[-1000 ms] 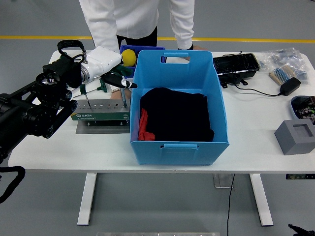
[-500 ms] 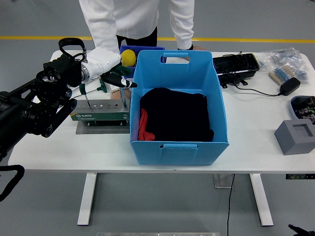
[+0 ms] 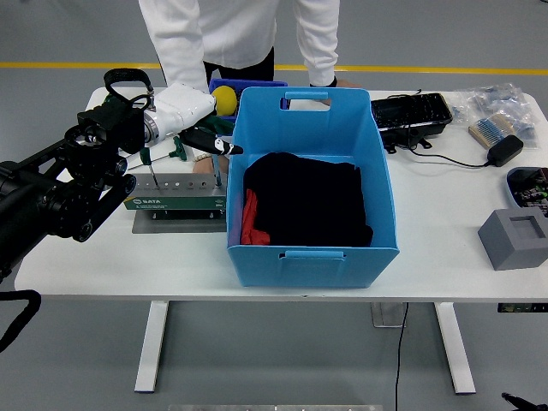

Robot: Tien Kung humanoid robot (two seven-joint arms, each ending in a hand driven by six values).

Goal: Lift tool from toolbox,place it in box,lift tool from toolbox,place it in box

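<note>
A green tool rack (image 3: 171, 195) on a metal plate stands on the white table (image 3: 445, 214), left of the big blue box (image 3: 368, 184). Green T-handle tools (image 3: 177, 151) stick up from the rack. My left hand (image 3: 210, 141), white-shelled with dark fingers, hangs over the rack's right end. Its fingers are curled on the top of a tool (image 3: 217, 174), whose thin shaft points down at the rack. The box holds black cloth (image 3: 308, 201) and a red item (image 3: 248, 218). Only the tip of my right hand is in sight, at the bottom right corner.
A person in a white coat (image 3: 240, 34) stands at the far side. A yellow ball (image 3: 224, 98) sits in a small blue bin behind the rack. At the right lie a black tray (image 3: 411, 111), a brush (image 3: 488, 130), a black adapter (image 3: 502, 150) and a grey block (image 3: 514, 238).
My left hand has risen slightly and shifted a little to the right, towards the blue box. Everything else is still.
</note>
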